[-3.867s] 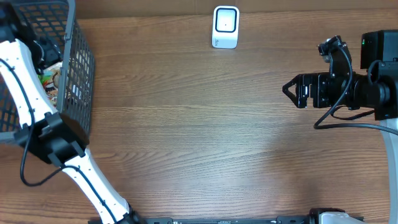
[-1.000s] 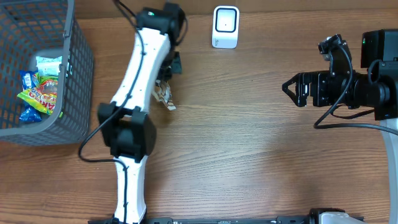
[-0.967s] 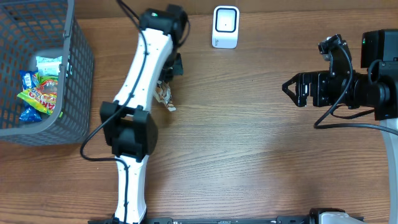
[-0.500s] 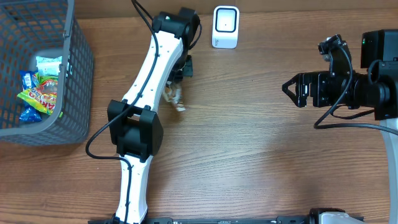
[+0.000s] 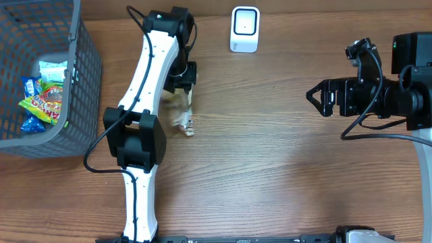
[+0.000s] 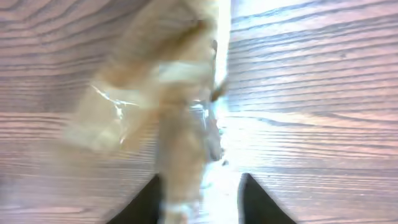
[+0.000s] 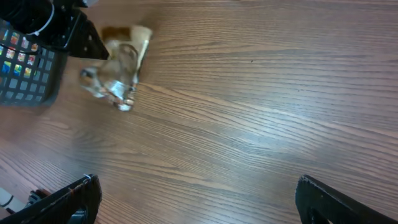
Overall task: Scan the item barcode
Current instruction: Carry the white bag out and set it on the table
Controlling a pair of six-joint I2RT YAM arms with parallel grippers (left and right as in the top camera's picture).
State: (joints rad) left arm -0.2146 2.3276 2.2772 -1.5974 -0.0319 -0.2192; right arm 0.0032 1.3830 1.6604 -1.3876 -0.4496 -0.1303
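- Your left gripper [image 6: 199,190] points down at the table [image 5: 270,169], left of and nearer you than the scanner [image 5: 244,28].
- In the left wrist view you see its two dark fingers [image 6: 144,202] standing partly apart at the bottom edge.
- The packet [image 6: 168,106] runs up from between those fingers; it is clear wrap with tan contents, and too blurred to make out any print or barcode.
- Bare wood shows between the packet and the right-hand finger, so the jaws do not clamp it. You cannot tell whether the other finger touches it.
- From overhead, the packet lies just beside the gripper, on its near side, beside the white forearm. Whether it rests flat on the table or hangs just above, you cannot tell.
- The right wrist view shows the same thing: a clear, crumpled packet with a tan end, right by the black gripper.
- The scanner stands upright at the far edge of the table, near the gripper but apart from the packet.
- The basket [image 5: 84,81] sits at the far left corner, well apart from the packet, with several bright snacks [image 5: 40,98] inside.
- Your right gripper [image 5: 314,96] hovers at the right side of the table, well apart from everything else, jaws spread wide with nothing between them.
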